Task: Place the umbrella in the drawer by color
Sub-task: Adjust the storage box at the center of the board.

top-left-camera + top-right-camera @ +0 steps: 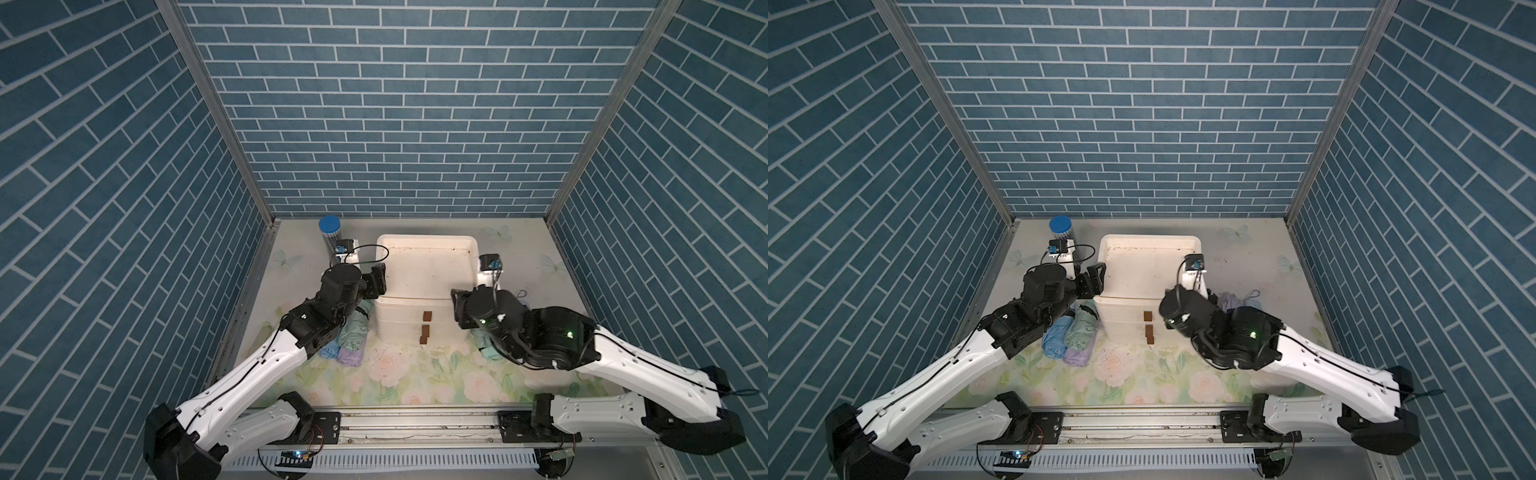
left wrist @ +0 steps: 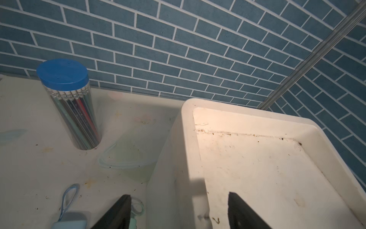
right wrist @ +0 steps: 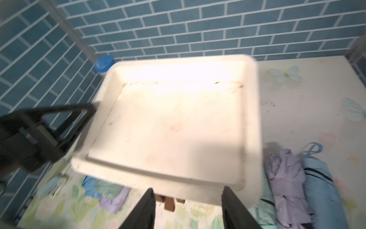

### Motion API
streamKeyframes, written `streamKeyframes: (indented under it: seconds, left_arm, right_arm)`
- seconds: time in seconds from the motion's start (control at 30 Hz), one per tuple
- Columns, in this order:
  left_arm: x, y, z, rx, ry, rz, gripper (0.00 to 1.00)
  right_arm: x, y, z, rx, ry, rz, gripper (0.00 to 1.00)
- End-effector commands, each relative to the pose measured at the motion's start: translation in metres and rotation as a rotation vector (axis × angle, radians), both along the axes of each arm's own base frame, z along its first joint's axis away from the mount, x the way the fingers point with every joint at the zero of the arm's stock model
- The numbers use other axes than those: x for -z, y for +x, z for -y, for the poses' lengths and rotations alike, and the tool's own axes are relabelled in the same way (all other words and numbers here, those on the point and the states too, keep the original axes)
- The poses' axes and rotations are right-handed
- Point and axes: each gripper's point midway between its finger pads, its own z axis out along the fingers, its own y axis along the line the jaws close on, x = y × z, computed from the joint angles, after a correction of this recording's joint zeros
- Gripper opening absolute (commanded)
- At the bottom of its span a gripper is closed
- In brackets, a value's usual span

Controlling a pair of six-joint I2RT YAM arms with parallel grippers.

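Note:
A white drawer unit stands mid-table, with three brown handles on its shut front drawers. Folded umbrellas lie on both sides of it. To its left are a blue one, a green one and a purple one. To its right are a purple one, a blue one and a mint one. My left gripper is open, its jaws straddling the unit's left rim without touching it. My right gripper hangs open above the unit's front edge, holding nothing.
A clear jar of pencils with a blue lid stands at the back left, near the wall. Blue brick walls close in three sides. The floral table mat lies in front of the unit.

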Motion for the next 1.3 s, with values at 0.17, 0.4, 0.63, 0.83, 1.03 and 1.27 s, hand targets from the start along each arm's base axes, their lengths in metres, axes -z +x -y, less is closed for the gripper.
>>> streamKeyframes:
  seconds: [0.17,0.4,0.63,0.83,1.03,1.27]
  left_arm:
    - [0.004,-0.004,0.018,0.042,0.024,-0.012,0.61]
    - [0.02,0.002,0.025,0.026,0.079,-0.032,0.57]
    - [0.026,0.014,0.026,-0.006,0.141,-0.034,0.46]
    - [0.024,0.026,0.028,-0.027,0.21,-0.011,0.41]
    - [0.024,0.033,0.026,-0.056,0.238,-0.012,0.34]
    - [0.028,0.032,0.027,-0.049,0.229,-0.021,0.27]
  right_arm:
    - [0.089,-0.014,-0.04,-0.039,-0.095,-0.097,0.65]
    - [0.114,0.019,-0.034,-0.001,-0.103,-0.111,0.65]
    - [0.109,0.049,-0.036,0.005,-0.064,-0.091,0.64]
    - [0.094,0.059,-0.047,-0.044,-0.021,-0.062,0.64]
    - [0.079,0.063,-0.051,-0.049,0.028,-0.038,0.65]
    - [0.075,0.072,-0.047,-0.006,0.105,-0.028,0.53]
